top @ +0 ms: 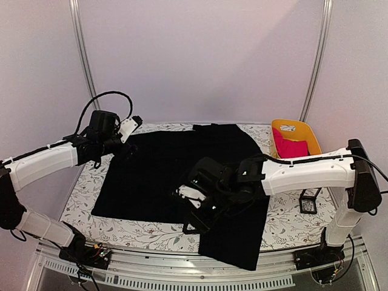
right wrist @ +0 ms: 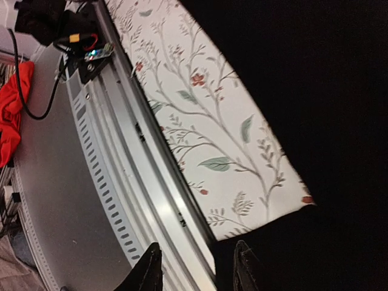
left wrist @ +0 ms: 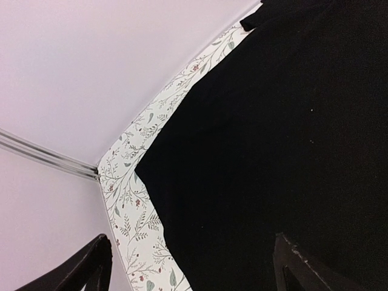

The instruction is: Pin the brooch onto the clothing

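Left gripper (left wrist: 193, 251) spread wide above the shirt (left wrist: 273, 151). Right gripper (right wrist: 195, 260) parted, grasping nothing, over the shirt's edge. Bin (top: 310, 136) sticker (top: 288, 127) too small to read.

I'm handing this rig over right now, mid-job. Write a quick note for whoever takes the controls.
Left gripper: open, empty, over the far-left corner of the large black short-sleeved shirt.
Right gripper: partly open, empty, above the shirt's near hem.
Shirt lies spread on the floral-covered table.
The brooch is not visible in any view, so pinning cannot be confirmed.
Left to do: locate the brooch, check it is pinned.
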`<state>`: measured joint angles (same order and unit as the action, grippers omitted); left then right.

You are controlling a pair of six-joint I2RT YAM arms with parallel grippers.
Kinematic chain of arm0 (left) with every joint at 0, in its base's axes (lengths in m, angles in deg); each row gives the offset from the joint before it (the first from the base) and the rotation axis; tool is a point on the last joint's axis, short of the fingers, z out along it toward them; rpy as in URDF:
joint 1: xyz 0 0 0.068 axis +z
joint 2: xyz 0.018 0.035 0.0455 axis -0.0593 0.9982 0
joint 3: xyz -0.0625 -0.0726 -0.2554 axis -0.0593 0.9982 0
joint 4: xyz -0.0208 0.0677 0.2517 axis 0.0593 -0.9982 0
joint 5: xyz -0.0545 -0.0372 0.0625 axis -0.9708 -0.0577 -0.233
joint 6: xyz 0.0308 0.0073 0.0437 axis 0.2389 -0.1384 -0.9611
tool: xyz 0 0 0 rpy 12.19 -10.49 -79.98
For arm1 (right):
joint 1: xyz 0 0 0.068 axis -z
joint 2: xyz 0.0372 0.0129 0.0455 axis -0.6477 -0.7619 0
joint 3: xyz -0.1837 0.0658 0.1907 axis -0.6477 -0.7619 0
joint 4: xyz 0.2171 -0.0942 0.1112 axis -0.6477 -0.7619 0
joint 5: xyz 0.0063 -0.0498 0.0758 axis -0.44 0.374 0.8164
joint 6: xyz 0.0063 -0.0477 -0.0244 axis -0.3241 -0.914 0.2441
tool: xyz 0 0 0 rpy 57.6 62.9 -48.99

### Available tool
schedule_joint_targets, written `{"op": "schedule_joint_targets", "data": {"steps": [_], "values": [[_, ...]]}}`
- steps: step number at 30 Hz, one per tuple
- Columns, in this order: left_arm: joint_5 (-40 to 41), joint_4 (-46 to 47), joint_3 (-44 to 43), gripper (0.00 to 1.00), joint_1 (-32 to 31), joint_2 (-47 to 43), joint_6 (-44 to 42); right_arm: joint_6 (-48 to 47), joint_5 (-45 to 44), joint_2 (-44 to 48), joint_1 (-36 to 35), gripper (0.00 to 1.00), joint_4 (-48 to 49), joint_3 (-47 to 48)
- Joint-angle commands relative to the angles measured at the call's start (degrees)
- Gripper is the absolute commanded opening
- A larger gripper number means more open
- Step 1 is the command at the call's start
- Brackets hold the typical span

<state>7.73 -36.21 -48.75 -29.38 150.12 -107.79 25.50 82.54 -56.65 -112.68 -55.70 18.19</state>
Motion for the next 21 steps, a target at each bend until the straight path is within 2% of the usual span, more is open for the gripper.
{"op": "schedule_joint_targets", "data": {"steps": [1,4,5,11,21], "values": [[-4.2,-0.6,1.6,0.93,-0.5,1.9,-0.5,7.6,-13.5,5.5,12.0,0.26,-2.8,-5.9],[-5.5,-1.8,2.3,0.92,-0.7,5.1,-2.1,14.2,-21.9,6.4,19.4,0.04,-6.5,-11.7],[-5.1,-1.9,2.6,0.92,-0.7,6.6,-2.6,14.8,-23.4,6.6,21.4,0.00,-6.8,-13.5],[-0.5,-3.9,0.8,0.90,-0.7,16.7,-3.2,19.2,-31.6,7.5,24.0,0.00,-10.5,-19.6],[4.4,-6.2,1.2,0.89,-0.2,28.1,-3.7,24.3,-29.4,10.3,24.1,0.00,-9.5,-28.3]]}}
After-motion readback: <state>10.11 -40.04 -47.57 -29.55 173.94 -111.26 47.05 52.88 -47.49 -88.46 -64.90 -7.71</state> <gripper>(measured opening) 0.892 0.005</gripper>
